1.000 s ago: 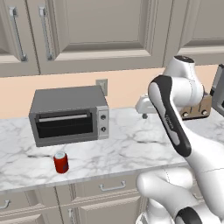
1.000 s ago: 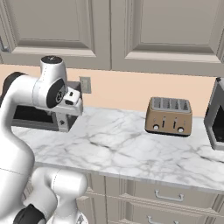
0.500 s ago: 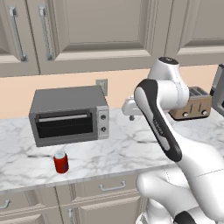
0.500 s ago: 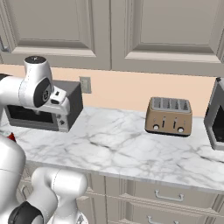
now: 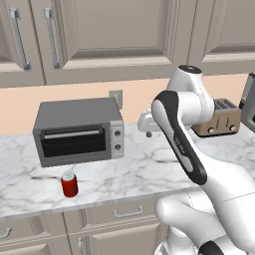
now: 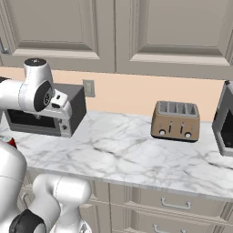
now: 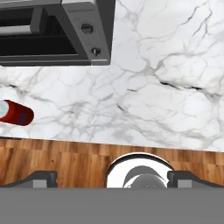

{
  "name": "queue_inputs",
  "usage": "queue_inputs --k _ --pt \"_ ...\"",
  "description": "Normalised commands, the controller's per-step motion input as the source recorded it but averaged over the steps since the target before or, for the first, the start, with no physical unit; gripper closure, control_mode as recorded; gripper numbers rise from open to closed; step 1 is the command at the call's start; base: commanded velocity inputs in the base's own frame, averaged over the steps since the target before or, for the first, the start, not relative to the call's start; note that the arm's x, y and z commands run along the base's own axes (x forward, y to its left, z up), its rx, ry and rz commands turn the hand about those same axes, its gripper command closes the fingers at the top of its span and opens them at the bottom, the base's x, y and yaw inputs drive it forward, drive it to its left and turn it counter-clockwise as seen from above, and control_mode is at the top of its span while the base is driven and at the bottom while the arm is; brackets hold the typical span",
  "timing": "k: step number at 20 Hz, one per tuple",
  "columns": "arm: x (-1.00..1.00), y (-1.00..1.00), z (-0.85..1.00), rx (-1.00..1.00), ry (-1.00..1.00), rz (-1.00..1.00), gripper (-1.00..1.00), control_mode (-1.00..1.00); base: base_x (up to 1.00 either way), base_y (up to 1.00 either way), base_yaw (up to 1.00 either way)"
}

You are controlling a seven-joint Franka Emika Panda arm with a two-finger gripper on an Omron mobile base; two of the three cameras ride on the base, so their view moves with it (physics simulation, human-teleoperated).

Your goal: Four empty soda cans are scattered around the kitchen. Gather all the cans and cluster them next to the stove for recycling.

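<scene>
**Arm hangs over marble bench, red can off to one side**

Fingertips of the gripper (image 7: 112,178) sit far apart at the bottom of the hand view, so it reads as open and empty, looking straight down past the bench's front edge to a strip of wooden floor (image 7: 65,162). Nearest the robot on the white, grey-veined marble bench (image 5: 149,169) stands the small red cylindrical soda can with a silver top (image 5: 69,185), upright and close to the front edge, just in front of the boxy grey toaster oven (image 5: 78,130) and well apart from the hand. Farther back, against the peach wall, are a wall socket (image 5: 116,97) and a bronze four-slot toaster (image 6: 175,120).

Judged from this, the task is at its first stage: reaching for a can, with no can held and the stove not in these pictures. The next move would call for shifting the hand sideways until the can lies between the fingertips, then descending over it and closing.

In the hand view the can (image 7: 15,112) lies at the far left edge, foreshortened, showing how far off-centre the gripper is. The left base view gives the can's upright stance and its place before the oven. The right base view has the toaster and beige cabinet doors (image 6: 173,32), with a mere sliver of red at the left edge, which may be the can.
</scene>
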Motion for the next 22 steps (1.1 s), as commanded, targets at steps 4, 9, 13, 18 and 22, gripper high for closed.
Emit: queue_inputs --k 4,9,13,18,22 --pt "0.00 0.00 0.00 0.00 0.00 0.00 -1.00 1.00 0.00 0.00 0.00" --pt "0.00 0.00 0.00 0.00 0.00 0.00 -1.00 1.00 -0.41 0.49 0.00" --pt "0.00 0.00 0.00 0.00 0.00 0.00 -1.00 1.00 -0.08 1.00 0.00" --pt "0.00 0.00 0.00 0.00 0.00 0.00 -1.00 1.00 0.00 0.62 -0.04" --pt "0.00 0.00 0.00 0.00 0.00 0.00 -1.00 1.00 0.00 0.00 -0.01"
